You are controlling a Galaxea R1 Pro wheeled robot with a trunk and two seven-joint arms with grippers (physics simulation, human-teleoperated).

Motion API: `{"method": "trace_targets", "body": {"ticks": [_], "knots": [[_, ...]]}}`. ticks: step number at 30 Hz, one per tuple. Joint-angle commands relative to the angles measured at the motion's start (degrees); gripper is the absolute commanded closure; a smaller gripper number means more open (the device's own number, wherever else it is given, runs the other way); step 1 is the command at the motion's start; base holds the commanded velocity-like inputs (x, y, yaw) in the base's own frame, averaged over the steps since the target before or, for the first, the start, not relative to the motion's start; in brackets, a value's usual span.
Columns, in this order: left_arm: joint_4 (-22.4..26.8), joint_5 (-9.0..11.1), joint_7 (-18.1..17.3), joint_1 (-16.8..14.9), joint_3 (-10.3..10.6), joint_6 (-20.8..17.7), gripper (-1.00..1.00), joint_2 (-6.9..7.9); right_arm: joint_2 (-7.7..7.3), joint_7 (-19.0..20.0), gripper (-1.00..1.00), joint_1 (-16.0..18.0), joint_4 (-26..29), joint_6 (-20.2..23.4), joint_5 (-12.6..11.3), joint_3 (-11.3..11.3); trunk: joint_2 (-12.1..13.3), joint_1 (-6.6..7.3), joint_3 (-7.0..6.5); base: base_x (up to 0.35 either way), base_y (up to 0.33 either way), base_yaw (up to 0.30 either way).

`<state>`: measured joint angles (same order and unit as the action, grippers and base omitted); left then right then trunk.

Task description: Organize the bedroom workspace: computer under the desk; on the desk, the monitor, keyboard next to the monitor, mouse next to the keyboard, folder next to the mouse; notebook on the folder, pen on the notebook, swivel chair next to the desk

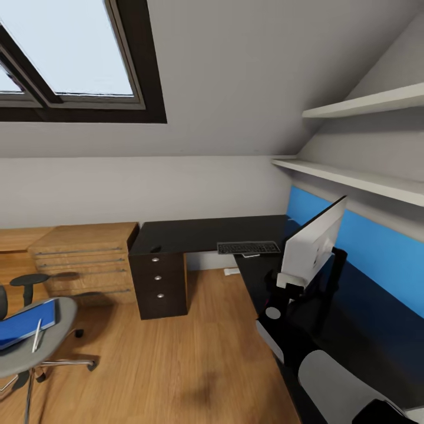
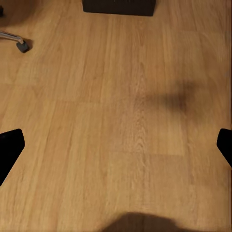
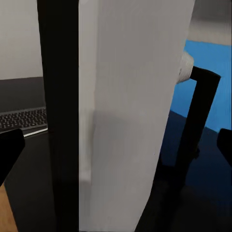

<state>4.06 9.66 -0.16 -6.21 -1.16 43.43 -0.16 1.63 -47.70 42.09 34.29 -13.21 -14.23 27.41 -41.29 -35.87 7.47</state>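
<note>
A: We see the monitor [image 1: 312, 244] standing on the black L-shaped worktop [image 1: 200, 232], its white back toward us, just ahead of our right gripper [image 3: 116, 145].

B: In the right wrist view its white panel sits between our widely parted fingers [image 3: 9, 150], not gripped. The keyboard [image 1: 248, 248] lies flat beyond it, near the worktop's corner.

A: The blue folder [image 1: 26, 323] rests on the swivel chair [image 1: 35, 347] seat at our left, with a thin pen [image 1: 37, 335] lying across its edge.

B: Our left gripper [image 2: 116, 145] hangs spread wide over the wooden floor [image 2: 116, 121], holding nothing. A wooden drawer chest [image 1: 85, 259] stands beside the worktop's dark drawers [image 1: 158, 282].
</note>
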Motion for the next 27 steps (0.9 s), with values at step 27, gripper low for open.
{"method": "trace_targets", "body": {"ticks": [27], "knots": [[0.0,0.1,-0.1,0.0,-0.1,0.2,-1.00,-0.01,0.04,-0.3,-1.00,0.1,0.0,-0.3,-0.5,0.4,-0.1,-0.02,-0.23,0.029,0.022,-0.037]]}}
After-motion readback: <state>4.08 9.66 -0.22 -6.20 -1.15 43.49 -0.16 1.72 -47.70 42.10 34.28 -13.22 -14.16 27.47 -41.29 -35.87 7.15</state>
